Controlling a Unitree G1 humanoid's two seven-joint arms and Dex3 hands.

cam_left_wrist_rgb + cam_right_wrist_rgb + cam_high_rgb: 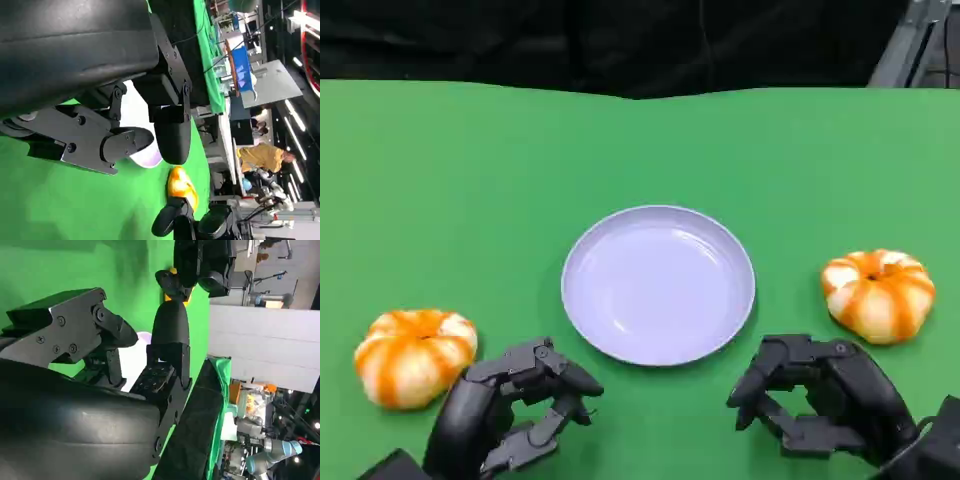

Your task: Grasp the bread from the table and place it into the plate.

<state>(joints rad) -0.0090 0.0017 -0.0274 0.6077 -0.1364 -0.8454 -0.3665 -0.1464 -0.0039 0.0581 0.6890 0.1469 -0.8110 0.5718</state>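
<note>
1. Nearest the camera in the head view, the left hand [515,405] hovers low over the green table [470,190], its fingers parted and holding nothing; the left wrist view shows its fingers [170,135] spread with only air between them.

2. Across from it, the right hand [810,395] sits at the same near edge, likewise released, fingers apart with nothing in them; the right wrist view shows its fingers [170,335] reaching out free of any object.

3. Just beside the left hand, to its outer side, one bread [413,355], a round white loaf with orange stripes, rests on the table, not touched by the hand.

4. Between and just beyond the two hands, the pale lilac plate [658,283] lies flat in the middle of the table with nothing on it.

5. To the plate's right, a little farther than the right hand, a second bread [878,293] of the same kind sits on the cloth, apart from both the plate and the hand.

6. At the far edge the green surface ends against a black backdrop [620,40].

7. In the left wrist view, a person in a yellow top [262,157] stands well beyond the table among workshop gear.
</note>
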